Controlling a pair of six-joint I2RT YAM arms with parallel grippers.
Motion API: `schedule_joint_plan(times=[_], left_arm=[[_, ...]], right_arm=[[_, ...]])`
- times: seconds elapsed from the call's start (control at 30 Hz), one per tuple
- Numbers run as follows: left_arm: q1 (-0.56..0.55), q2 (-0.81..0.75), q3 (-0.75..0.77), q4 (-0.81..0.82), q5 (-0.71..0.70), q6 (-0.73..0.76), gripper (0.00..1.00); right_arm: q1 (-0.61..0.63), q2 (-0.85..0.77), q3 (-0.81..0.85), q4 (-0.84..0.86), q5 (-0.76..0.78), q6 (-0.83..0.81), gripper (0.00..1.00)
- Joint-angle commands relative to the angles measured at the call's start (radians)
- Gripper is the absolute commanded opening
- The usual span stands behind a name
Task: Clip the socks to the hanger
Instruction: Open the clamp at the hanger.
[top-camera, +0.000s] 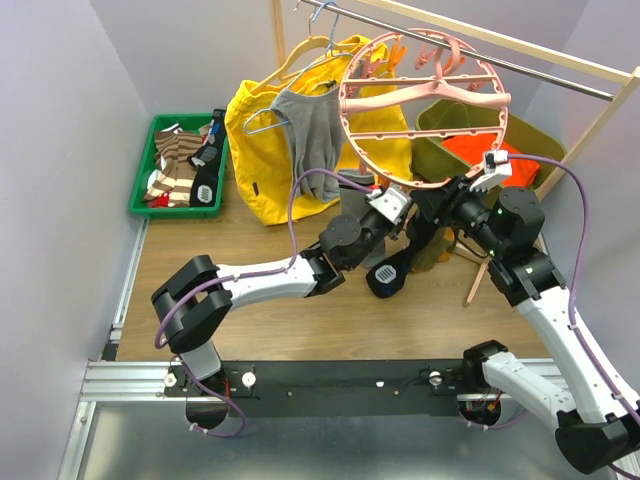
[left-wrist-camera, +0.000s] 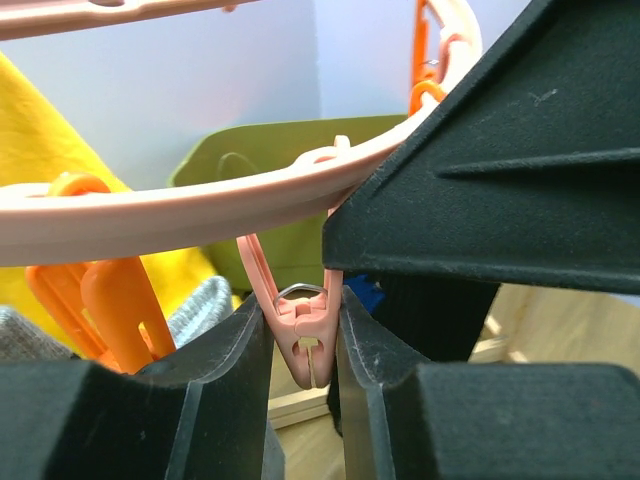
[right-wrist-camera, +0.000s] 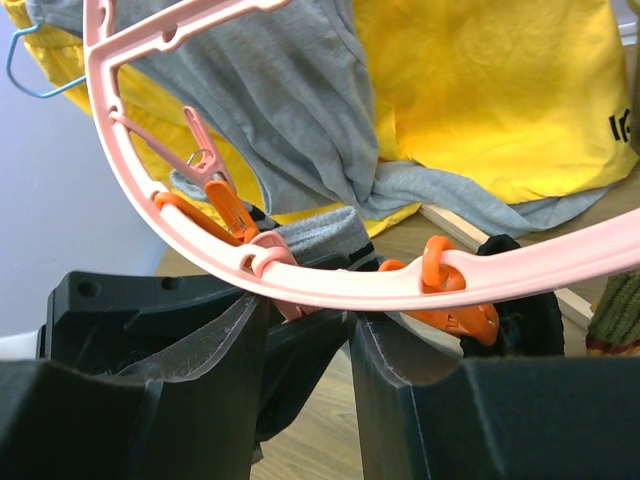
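The pink ring hanger (top-camera: 420, 110) hangs from the rail, and both grippers meet at its lower rim. In the left wrist view my left gripper (left-wrist-camera: 305, 302) presses both fingers against a small pink clip (left-wrist-camera: 308, 338) that hangs from the rim (left-wrist-camera: 200, 205); the clip's tip is closed. My right gripper (right-wrist-camera: 308, 318) stands open just under the rim (right-wrist-camera: 400, 285), beside an orange clip (right-wrist-camera: 455, 310). A black sock (top-camera: 388, 278) and an olive sock (top-camera: 432, 248) hang below the ring. A grey sock cuff (right-wrist-camera: 320, 235) shows behind the rim.
A yellow jacket (top-camera: 265, 140) and a grey shirt (top-camera: 312, 135) hang on the rail to the left of the ring. A green bin (top-camera: 140, 185) with striped socks stands at the back left. An olive bin (top-camera: 440, 150) stands behind the right arm.
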Motion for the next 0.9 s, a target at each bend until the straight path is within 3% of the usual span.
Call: schedule_joint_plan(times=[0.0,0.57,0.87], left_arm=[[-0.041,0.04,0.048,-0.012,-0.087,0.1,0.31],[-0.104,0.1,0.113,-0.049,-0.185,0.241,0.31],[-0.117,0.097,0.111,-0.054,-0.213,0.271,0.33]], right_arm=[[0.001,0.015,0.026,-0.002,0.065,0.009,0.45],[0.001,0.039,0.052,-0.023,0.109,0.051,0.43],[0.001,0.04,0.04,-0.022,0.134,0.065,0.25]])
